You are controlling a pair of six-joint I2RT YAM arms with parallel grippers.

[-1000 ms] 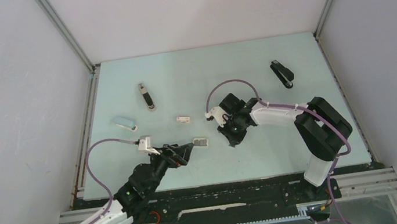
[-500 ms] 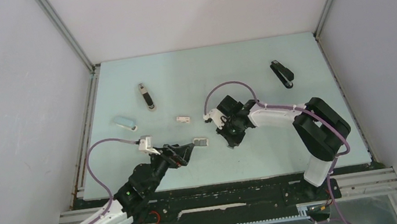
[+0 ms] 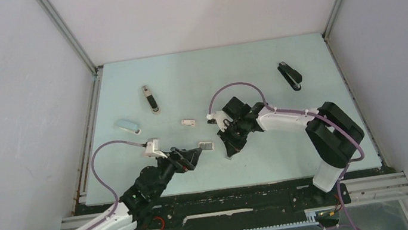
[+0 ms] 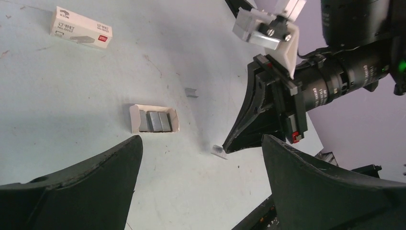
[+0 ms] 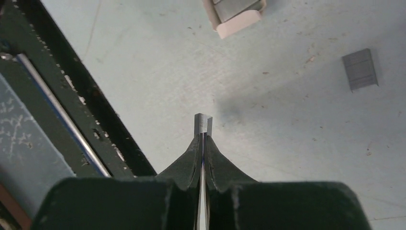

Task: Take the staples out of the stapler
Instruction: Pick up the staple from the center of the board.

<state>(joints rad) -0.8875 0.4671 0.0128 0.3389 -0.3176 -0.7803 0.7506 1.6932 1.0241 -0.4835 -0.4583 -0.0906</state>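
Observation:
The stapler (image 3: 151, 99), black with a silver top arm, lies at the back left of the mat, far from both grippers. My right gripper (image 3: 230, 151) (image 5: 203, 136) points down at the mat's middle, its fingers pressed together on a short grey strip of staples (image 5: 203, 123) (image 4: 219, 151) that sticks out past the tips, just above the mat. A second loose strip (image 5: 360, 69) (image 4: 191, 92) lies flat on the mat close by. My left gripper (image 3: 193, 154) (image 4: 201, 143) hovers low to the left of the right one, jaws wide apart with nothing between them.
A small white open tray of staples (image 4: 154, 119) (image 3: 206, 146) lies just beyond the left fingers. A closed staple box (image 3: 188, 122) (image 4: 81, 28) sits farther back. An all-black stapler (image 3: 290, 75) is at the back right, a pale blue item (image 3: 128, 125) at the left.
The right gripper has closed on the staple strip and shifted slightly left and nearer. The left arm has barely moved and stays open.

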